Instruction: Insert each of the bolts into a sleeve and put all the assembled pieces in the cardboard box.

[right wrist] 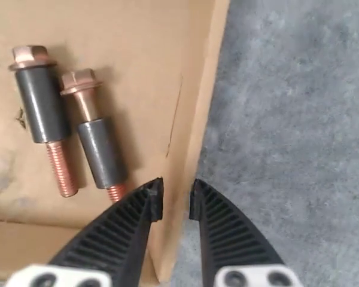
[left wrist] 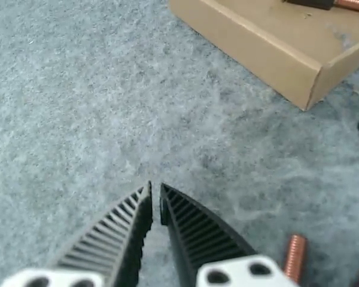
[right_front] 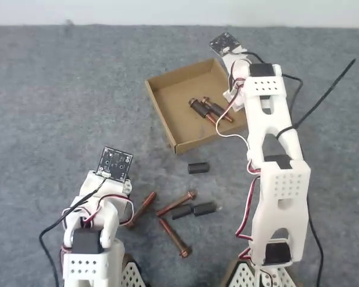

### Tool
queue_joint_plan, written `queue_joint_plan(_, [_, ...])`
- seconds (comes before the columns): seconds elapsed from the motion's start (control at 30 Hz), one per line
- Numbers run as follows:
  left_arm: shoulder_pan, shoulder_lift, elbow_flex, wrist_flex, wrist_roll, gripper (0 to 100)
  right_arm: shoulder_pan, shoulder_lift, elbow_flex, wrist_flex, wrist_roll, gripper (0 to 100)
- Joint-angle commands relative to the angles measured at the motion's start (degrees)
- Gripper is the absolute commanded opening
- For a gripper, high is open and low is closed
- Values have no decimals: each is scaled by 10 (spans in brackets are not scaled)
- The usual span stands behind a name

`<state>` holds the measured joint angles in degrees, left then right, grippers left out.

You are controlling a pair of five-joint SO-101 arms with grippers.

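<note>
Finds two sleeved bolts (right wrist: 42,107) in the cardboard box (right_front: 160,113), three bare bolts (right_front: 175,203) and three sleeves (right_front: 198,168) on the open worktop (right_front: 60,89), left jaws almost closed, right jaws slightly apart over the box edge.

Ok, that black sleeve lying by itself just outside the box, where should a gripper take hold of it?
Grip the lone sleeve across its middle, coming straight down from above. It lies on its side on the carpet, apart from the cardboard box, so a grip square to its long axis can probably close on both round flanks without fouling anything.
</note>
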<state>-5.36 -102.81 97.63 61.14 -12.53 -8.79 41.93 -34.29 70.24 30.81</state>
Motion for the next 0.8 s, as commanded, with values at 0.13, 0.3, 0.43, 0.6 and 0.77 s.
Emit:
queue_joint_plan(0.13, [2, -12, -18, -1, -5, 24, -5, 16, -9, 10, -14, 11])
queue_joint_plan(0.3, [2, -12, -18, -1, -5, 24, -7, 14, -10, 88, -16, 7])
queue_joint_plan(0.43, [2, -12, -18, -1, -5, 24, -15, 14, -10, 140, -17, 7])
queue_joint_plan(0.6, [2, -12, -18, -1, -5, 24, -15, 14, -11, 197, -17, 7])
queue_joint_plan(0.77, [2, -12, -18, -1, -5, 24, -12, -7, -12, 254, -18, 7])
